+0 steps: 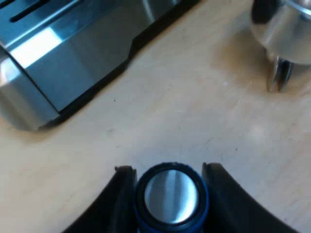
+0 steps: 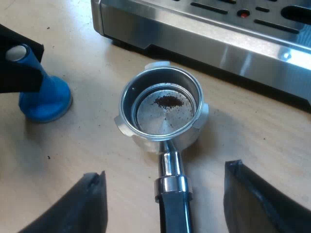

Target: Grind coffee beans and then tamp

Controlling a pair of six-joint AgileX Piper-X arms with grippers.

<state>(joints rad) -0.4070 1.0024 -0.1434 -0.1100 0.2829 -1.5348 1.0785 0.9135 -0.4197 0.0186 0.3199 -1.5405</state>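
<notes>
The left tool (image 1: 168, 167) pinches the blue tamper (image 1: 170, 196) at its top, and the right wrist view shows that tamper standing base-down on the bench (image 2: 87, 145) near the holder (image 2: 125, 99). The right tool (image 2: 165, 170) is spread wide, its fingers either side of the holder's dark handle (image 2: 173, 213) and clear of it. Seen from there, the holder's basket has a small dab of grounds (image 2: 167, 101) in it, close to the espresso machine (image 2: 204, 29).

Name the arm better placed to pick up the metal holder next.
Right. The right gripper stands open astride the handle of the metal holder, while the left gripper clasps the blue tamper.
</notes>
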